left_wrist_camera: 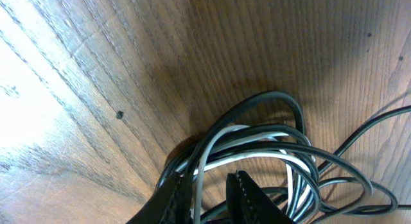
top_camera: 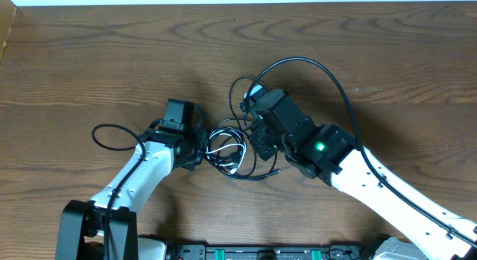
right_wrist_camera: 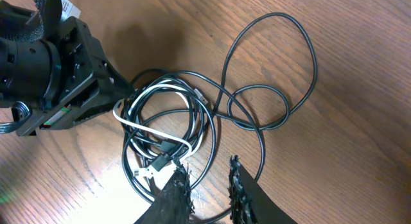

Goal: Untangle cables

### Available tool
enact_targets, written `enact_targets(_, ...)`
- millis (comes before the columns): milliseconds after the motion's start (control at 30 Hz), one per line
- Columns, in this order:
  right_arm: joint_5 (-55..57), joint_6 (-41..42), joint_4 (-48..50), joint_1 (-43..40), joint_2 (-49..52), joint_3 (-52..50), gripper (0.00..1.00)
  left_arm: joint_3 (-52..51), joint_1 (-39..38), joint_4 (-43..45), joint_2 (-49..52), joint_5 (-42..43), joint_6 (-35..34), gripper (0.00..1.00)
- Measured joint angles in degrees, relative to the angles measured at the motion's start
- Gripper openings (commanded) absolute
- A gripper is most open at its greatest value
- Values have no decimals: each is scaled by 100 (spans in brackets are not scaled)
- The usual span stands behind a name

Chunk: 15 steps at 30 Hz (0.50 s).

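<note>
Cables (top_camera: 226, 147) in one tangled coil at mid-worktop (top_camera: 89, 59), lying between the two arms

Black and white strands overlap in small loops; a wider black loop spreads from the coil onto the bare wood; left gripper (left_wrist_camera: 210, 180) is narrow, closed on several strands at the coil's left edge; right gripper (right_wrist_camera: 207, 165) is narrow too, high over the coil with a black strand running between its fingers, though I cannot tell whether it is pinched; a white plug end (right_wrist_camera: 151, 171) lies just beside it.
</note>
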Motion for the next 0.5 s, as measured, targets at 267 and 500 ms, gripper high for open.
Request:
enact_targets(267, -2, 0, -2, 0, 0, 0, 17, 0, 0, 0, 0, 55, 2, 8)
enact_targets(500, 0, 35, -4, 0, 0, 0, 4, 0, 0, 0, 0, 63, 2, 7)
